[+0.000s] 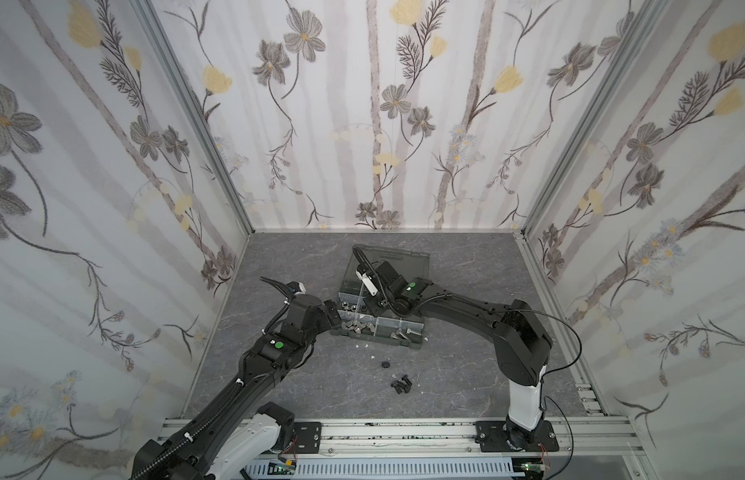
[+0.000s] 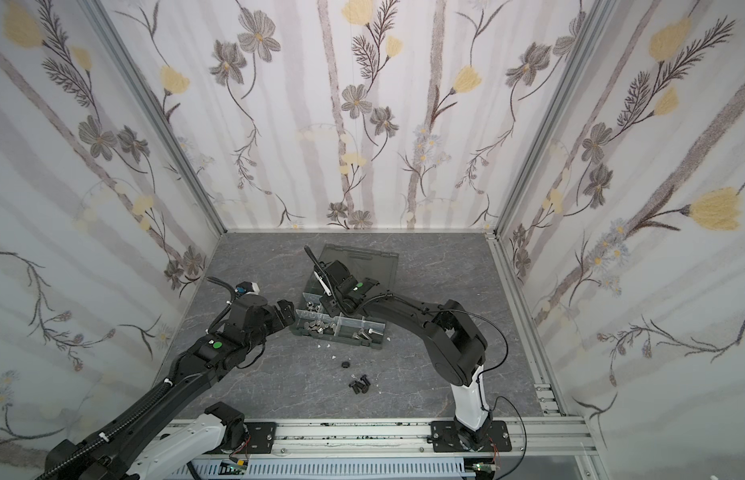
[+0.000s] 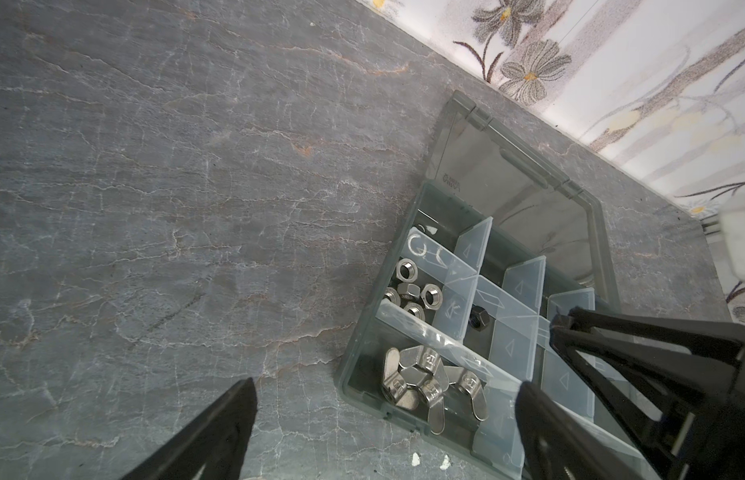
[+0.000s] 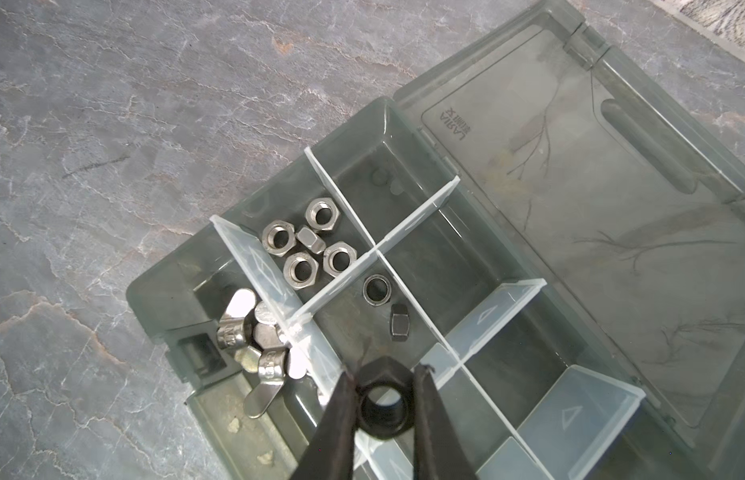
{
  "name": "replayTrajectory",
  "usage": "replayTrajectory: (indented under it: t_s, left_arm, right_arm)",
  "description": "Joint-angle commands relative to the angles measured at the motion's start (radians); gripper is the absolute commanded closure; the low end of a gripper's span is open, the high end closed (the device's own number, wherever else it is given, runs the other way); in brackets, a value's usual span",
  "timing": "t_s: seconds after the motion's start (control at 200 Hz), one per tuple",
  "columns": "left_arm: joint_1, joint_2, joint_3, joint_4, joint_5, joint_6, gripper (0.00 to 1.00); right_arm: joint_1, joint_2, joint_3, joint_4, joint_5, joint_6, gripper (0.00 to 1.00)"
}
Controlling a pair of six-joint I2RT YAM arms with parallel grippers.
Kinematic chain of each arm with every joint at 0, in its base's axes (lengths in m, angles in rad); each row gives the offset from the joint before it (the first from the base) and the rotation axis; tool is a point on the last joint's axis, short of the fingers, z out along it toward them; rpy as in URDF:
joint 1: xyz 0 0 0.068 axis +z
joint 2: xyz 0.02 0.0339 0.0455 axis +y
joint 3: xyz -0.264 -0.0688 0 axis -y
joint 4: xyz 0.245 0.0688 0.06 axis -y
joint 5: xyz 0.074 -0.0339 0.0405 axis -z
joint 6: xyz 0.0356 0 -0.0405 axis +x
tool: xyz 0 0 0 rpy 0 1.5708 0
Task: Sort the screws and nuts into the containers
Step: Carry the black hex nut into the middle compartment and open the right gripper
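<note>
The dark grey organiser box (image 1: 375, 340) lies lid-open at the table's middle, and its divided cells are the containers. My right gripper (image 4: 383, 374) hangs over the cells, shut on a black hex nut (image 4: 381, 415). Below it, one cell holds two black nuts (image 4: 377, 291), another several silver hex nuts (image 4: 308, 245), a third the wing nuts (image 4: 254, 336). Silver screws (image 1: 408, 334) lie in a front cell. My left gripper (image 3: 387, 388) is open and empty at the box's left end (image 1: 337, 316). A black nut (image 1: 386, 365) and black screws (image 1: 400, 382) lie loose in front.
The smoky lid (image 1: 398, 259) lies flat behind the box, near the back wall. Small white flecks (image 1: 362, 345) dot the grey table by the box's front edge. A metal rail (image 1: 404, 432) with both arm bases runs along the front.
</note>
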Motion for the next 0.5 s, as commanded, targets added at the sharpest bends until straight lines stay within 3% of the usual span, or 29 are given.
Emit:
replayTrajectory:
  t_s: [0.0, 0.38, 0.495]
  left_arm:
    - [0.0, -0.002, -0.007, 0.03, 0.013, -0.014, 0.0]
    - [0.0, -0.011, -0.009, 0.045, 0.026, -0.012, 0.0]
    - [0.0, -0.011, -0.011, 0.047, 0.029, -0.015, 0.0]
  right_arm:
    - [-0.007, 0.015, 0.011, 0.028, -0.022, 0.02, 0.83]
    - [-0.009, 0.032, 0.012, 0.045, -0.052, 0.032, 0.8]
    - [-0.009, 0.033, 0.012, 0.045, -0.053, 0.034, 0.71]
